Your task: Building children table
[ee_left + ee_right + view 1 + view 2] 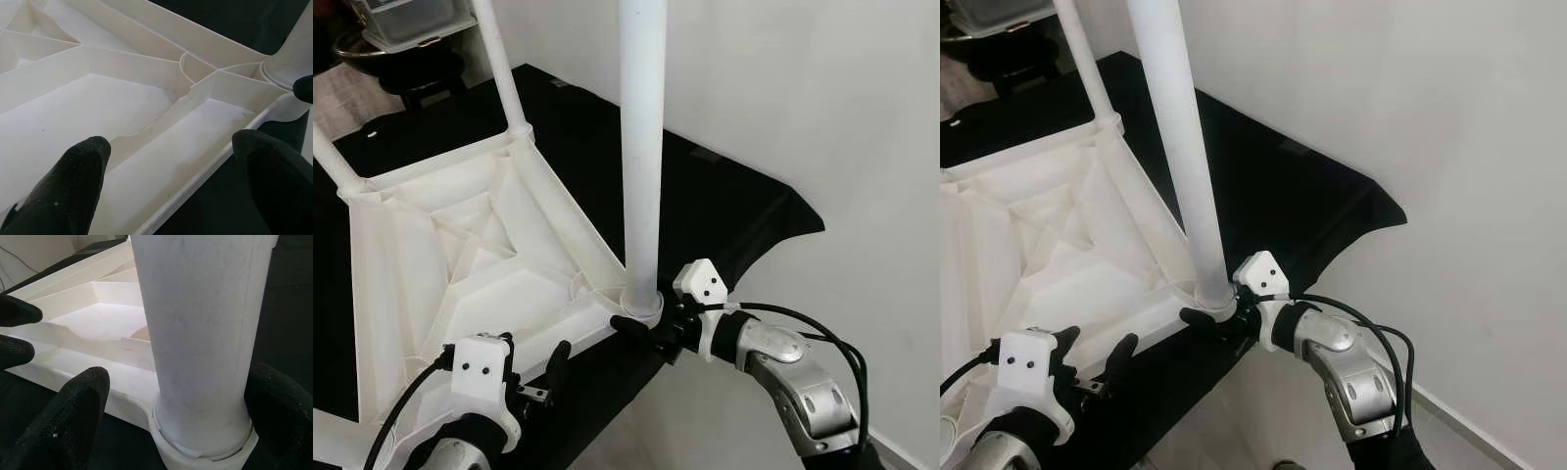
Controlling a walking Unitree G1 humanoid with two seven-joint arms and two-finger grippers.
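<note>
Right gripper [641, 328] fingers straddling white leg [195, 333], seemingly touching, left gripper [171, 161] fingers spread over tabletop [460, 255] rim

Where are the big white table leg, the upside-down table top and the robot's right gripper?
table leg [641, 147]: left eye view, middle of the upright tube.
table top [431, 294]: left eye view, ribbed underside.
right gripper [171, 406]: right wrist view, between the black fingers, at the leg's base.

A table [724, 196] draped in black cloth stands against a white wall. On it lies a white plastic children's tabletop [470, 264], underside up and ribbed, one corner reaching the table's near edge, with round legs [642, 147] standing upright from its corners.
</note>
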